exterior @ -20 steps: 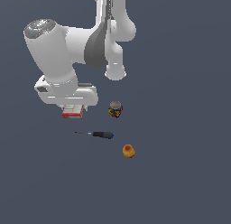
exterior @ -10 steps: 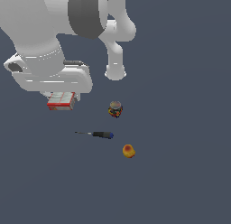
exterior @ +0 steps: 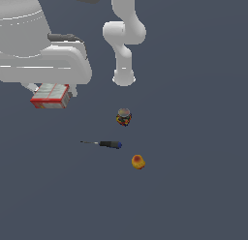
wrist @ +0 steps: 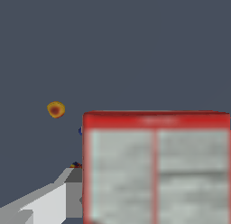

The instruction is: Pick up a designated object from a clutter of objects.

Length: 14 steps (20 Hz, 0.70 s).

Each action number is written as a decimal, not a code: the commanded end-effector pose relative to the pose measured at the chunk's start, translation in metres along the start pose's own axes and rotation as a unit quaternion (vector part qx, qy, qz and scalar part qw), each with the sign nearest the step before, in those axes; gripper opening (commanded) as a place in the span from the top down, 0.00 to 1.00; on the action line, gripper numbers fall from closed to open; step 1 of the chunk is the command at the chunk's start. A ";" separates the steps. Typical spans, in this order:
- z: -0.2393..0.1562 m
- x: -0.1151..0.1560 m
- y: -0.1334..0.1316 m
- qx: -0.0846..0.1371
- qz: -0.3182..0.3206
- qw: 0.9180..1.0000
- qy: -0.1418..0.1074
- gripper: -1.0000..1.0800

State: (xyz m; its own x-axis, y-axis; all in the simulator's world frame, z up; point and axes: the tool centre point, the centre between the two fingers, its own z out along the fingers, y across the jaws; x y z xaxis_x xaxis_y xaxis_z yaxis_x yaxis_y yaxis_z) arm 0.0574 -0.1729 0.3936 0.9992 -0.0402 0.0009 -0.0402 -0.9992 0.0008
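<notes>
The designated object, a flat white-grey box with red edges (exterior: 50, 96), hangs in the air well above the floor at the exterior view's left. My gripper (exterior: 52, 90) is shut on it from above, under the big white hand; its fingertips barely show at the box's sides. In the wrist view the box (wrist: 158, 169) fills much of the picture, with one grey-white finger (wrist: 45, 203) beside it. The rest of the clutter of objects lies on the floor below: a multicoloured jar (exterior: 124, 117), a blue-black screwdriver (exterior: 109, 144) and an orange-red fruit (exterior: 138, 161).
The arm's white base (exterior: 124, 78) stands behind the jar. In the wrist view the fruit (wrist: 55, 109) shows far off, and slivers of the screwdriver (wrist: 81, 131) and jar (wrist: 75, 165) peek past the box's edge. Dark grey floor surrounds everything.
The hand has risen with the box held in it, looming larger and shifting towards the exterior view's left. The jar, screwdriver and fruit have stayed put.
</notes>
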 end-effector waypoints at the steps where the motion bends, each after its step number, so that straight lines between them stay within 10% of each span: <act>1: -0.011 0.004 0.000 0.000 0.000 1.000 -0.001 1.00; 14: -0.034 0.014 0.001 0.000 0.000 1.000 0.000 1.00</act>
